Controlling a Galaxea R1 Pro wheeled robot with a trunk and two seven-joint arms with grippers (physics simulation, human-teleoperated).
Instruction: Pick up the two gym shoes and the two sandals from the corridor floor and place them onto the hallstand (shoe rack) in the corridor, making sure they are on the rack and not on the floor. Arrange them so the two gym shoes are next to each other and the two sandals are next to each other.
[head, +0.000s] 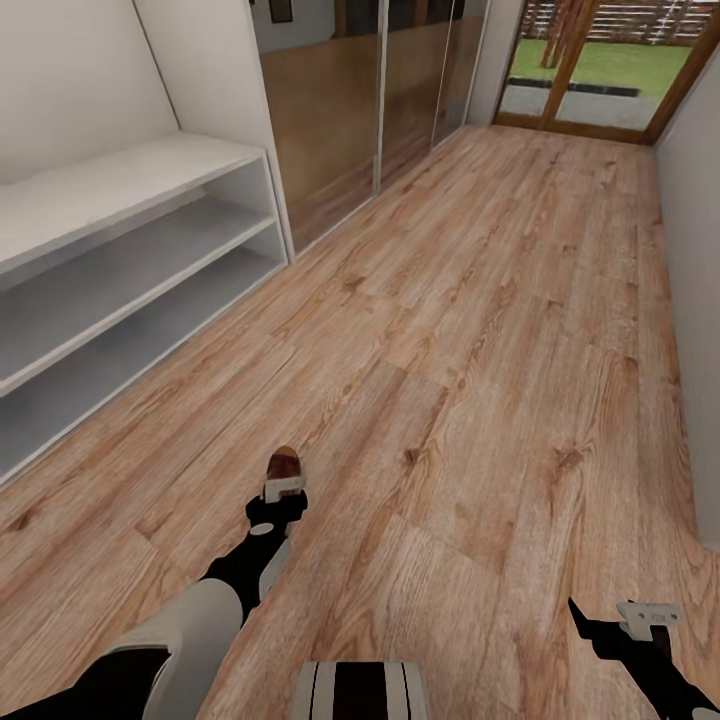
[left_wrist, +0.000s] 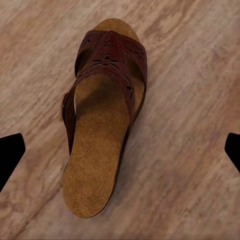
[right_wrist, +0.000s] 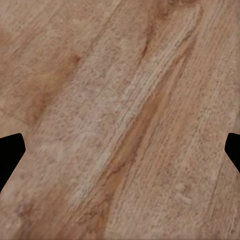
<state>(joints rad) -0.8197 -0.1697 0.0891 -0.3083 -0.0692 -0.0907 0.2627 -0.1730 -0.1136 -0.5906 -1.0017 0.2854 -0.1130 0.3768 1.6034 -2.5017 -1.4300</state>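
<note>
Dark brown slip-on sandal with tan footbed (left_wrist: 102, 120) lying flat on light wood-plank corridor floor (head: 480, 330), directly under left tool (head: 284, 487), fingers spread wide apart. Right tool (head: 640, 620) over bare planks, likewise open. Grey-white shoe rack (head: 130, 250) at left, well apart.

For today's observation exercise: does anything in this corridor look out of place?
Yes: one dark brown strapped sandal with a tan footbed lies alone on the wood-plank floor, below the open left gripper, while the grey-white shoe rack shelves look bare.
</note>
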